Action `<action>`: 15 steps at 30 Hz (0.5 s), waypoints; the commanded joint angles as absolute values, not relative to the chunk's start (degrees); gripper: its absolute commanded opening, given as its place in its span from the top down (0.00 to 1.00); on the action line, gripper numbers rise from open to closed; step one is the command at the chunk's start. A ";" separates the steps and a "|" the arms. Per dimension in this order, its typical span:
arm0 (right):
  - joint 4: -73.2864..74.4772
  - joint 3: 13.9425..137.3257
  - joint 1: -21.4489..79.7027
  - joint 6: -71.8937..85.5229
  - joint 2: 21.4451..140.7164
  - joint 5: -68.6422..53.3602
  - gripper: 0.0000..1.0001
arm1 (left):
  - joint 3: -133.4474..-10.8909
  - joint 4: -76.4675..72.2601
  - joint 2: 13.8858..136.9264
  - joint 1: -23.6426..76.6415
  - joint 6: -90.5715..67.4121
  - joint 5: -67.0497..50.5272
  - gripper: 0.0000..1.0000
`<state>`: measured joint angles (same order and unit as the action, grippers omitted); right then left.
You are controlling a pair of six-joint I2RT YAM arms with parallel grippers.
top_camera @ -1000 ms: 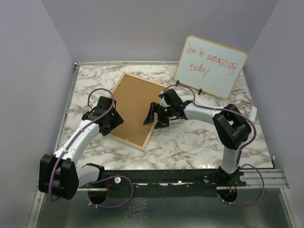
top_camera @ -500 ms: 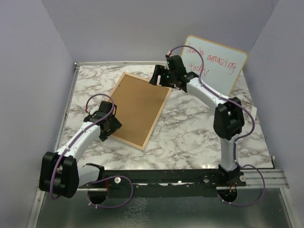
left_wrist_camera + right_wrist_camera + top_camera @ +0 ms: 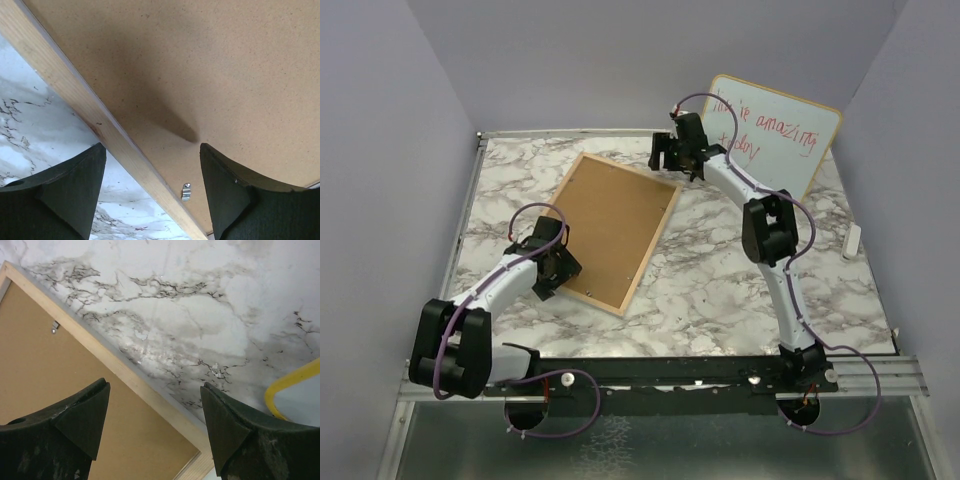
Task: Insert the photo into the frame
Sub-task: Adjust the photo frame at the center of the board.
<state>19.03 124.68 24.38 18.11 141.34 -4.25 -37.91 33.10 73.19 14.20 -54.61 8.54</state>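
Left end effector point(image 3: 552, 268): fingers apart and gripping nothing. It sits at the 7 o'clock edge of the frame point(image 3: 648, 250). In the wrist view the left end effector point(image 3: 152, 150) straddles the light wood rail point(image 3: 71, 95), one finger over marble, the other over the backing board point(image 3: 200, 65).
Right end effector point(image 3: 665, 155): also spread and empty, poised at the frame's 1 o'clock corner. Its own camera shows the right end effector point(image 3: 155, 387) with one finger above the board point(image 3: 60, 400) and one above the counter point(image 3: 200, 305), the rail point(image 3: 125, 372) running between them.
Frame: lies face down on the counter point(image 3: 720, 290), left of centre and skewed, with the brown backing board point(image 3: 615, 225) seated inside the rails.
Retaining tab: a small metal tab point(image 3: 186, 191) sits at the board's edge; we see another point(image 3: 55, 327) near the far corner.
Photo: we cannot see it in any view; whether it lies under the board we cannot tell.
Why so placed: we judge that the arms take opposite corners so the wide, flat frame can be steadied or lifted evenly without twisting.
Whiteboard point(image 3: 770, 140): leans at the counter's 1 o'clock, just beyond the right arm.
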 commanded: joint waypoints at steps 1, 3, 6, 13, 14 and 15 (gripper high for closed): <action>18.60 127.29 24.62 12.79 144.14 -8.98 0.22 | -39.51 31.59 74.80 13.62 -53.13 7.34 0.24; 19.76 127.27 24.64 11.73 145.15 -11.34 0.22 | -39.59 31.49 75.58 13.55 -53.01 6.79 0.24; 21.41 127.20 24.63 10.09 146.14 -14.30 0.22 | -39.95 31.14 76.39 13.45 -53.01 5.52 0.24; 24.67 124.07 24.61 5.35 144.44 -18.78 0.22 | -40.90 31.03 77.33 12.90 -52.21 2.80 0.24; 24.97 123.12 24.66 4.68 143.77 -19.69 0.22 | -40.87 31.03 77.59 12.80 -52.01 2.47 0.24; 25.10 121.84 24.66 3.99 142.92 -20.38 0.22 | -40.97 31.03 77.91 12.71 -51.71 2.04 0.24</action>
<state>21.71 125.25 24.38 8.25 144.77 -15.00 -39.48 32.73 76.53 13.19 -52.88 5.87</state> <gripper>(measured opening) 0.778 0.761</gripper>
